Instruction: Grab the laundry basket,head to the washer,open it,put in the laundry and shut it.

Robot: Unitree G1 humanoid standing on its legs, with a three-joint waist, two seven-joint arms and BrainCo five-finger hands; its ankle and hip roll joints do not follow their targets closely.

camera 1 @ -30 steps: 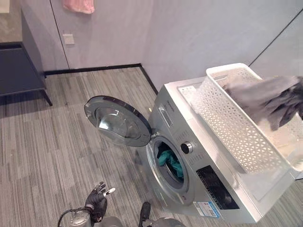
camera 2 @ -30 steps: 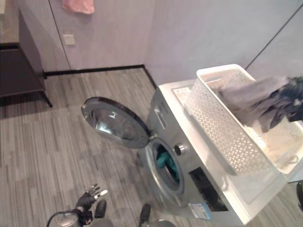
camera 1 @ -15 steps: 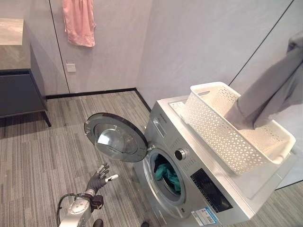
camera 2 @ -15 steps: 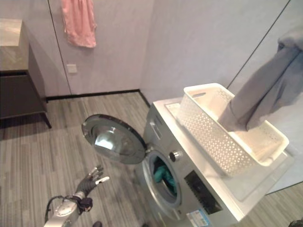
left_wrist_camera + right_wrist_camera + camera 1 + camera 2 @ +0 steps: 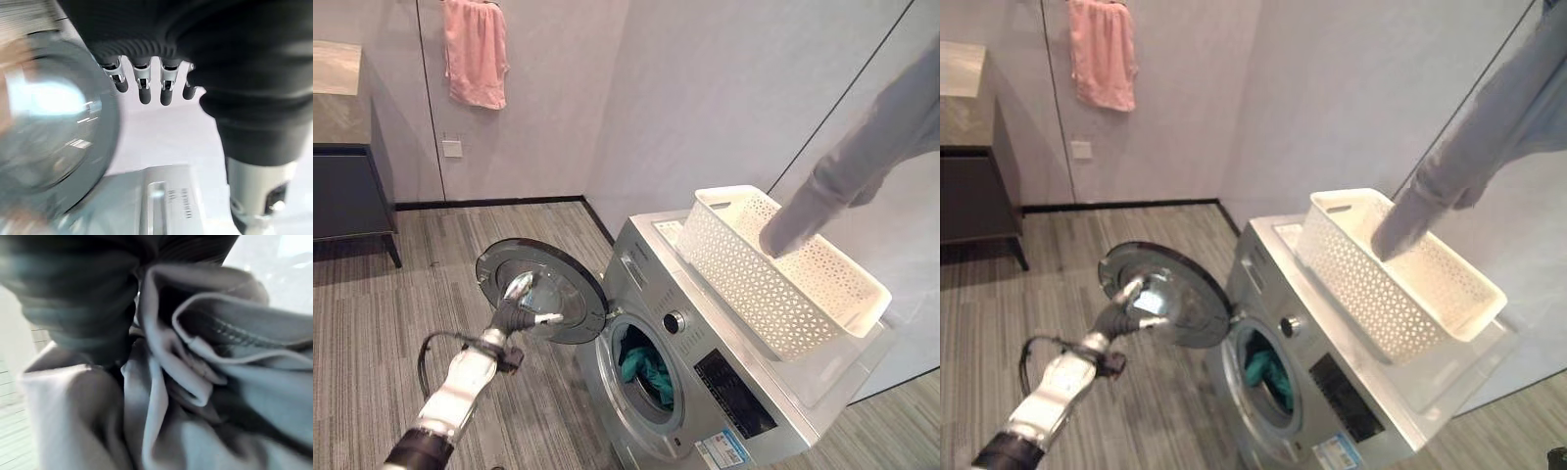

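Loading step: grey garment [image 5: 862, 162] was gripped by right hand [image 5: 83, 298] above basket [image 5: 773, 264]; left hand [image 5: 514, 311], fingers open, was by door [image 5: 563, 284]; drum [image 5: 641, 367] next.

glossy metal washer [image 5: 724, 392], perforated plastic basket [image 5: 754, 284], grey cloth [image 5: 862, 162]

Right hand [image 5: 73, 298] fingers buried in grey garment [image 5: 862, 166]; garment top cut off at edge.

Pink towel [image 5: 476, 51], dark cabinet [image 5: 347, 191]
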